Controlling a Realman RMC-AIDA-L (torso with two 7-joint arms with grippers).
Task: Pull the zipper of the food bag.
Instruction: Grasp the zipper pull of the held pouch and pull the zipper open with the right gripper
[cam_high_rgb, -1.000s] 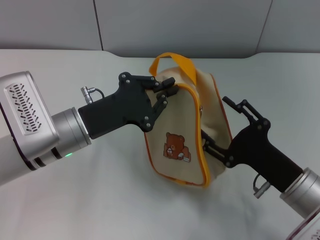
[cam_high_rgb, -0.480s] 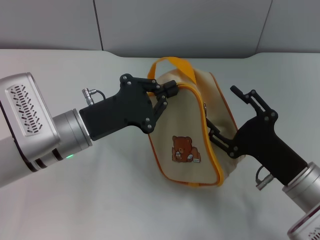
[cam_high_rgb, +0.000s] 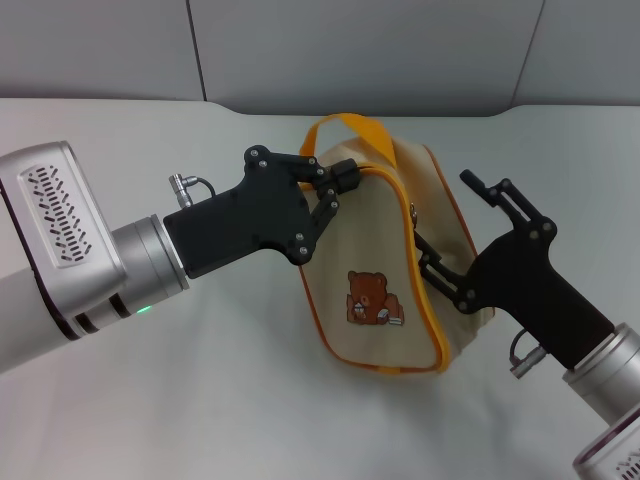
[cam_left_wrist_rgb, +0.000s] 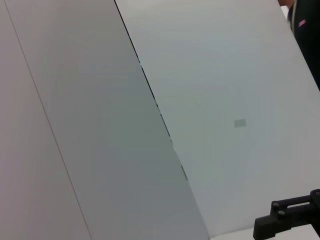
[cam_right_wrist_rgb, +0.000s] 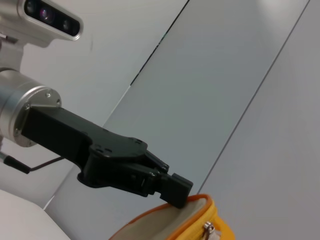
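The food bag (cam_high_rgb: 375, 260), beige with orange piping, an orange loop handle (cam_high_rgb: 350, 130) and a brown bear picture, stands tilted on the white table. My left gripper (cam_high_rgb: 340, 183) is shut on the bag's top corner by the handle. It also shows in the right wrist view (cam_right_wrist_rgb: 176, 192), pinching the bag's edge (cam_right_wrist_rgb: 200, 210). My right gripper (cam_high_rgb: 440, 212) is open and straddles the bag's right end: one finger on the orange zipper track, the other in the open air to the right of the bag. The silver zipper pull (cam_right_wrist_rgb: 207, 229) hangs on the track near the top corner.
The white table (cam_high_rgb: 200, 400) lies around the bag, with a grey panelled wall (cam_high_rgb: 400, 50) behind. The left wrist view shows the wall, a black gripper part (cam_left_wrist_rgb: 292, 222) at one corner and a dark thing at the top right.
Over the last second the right gripper moved right and up, and the bag swung right with it. The left gripper shifted slightly right and kept its hold on the corner.
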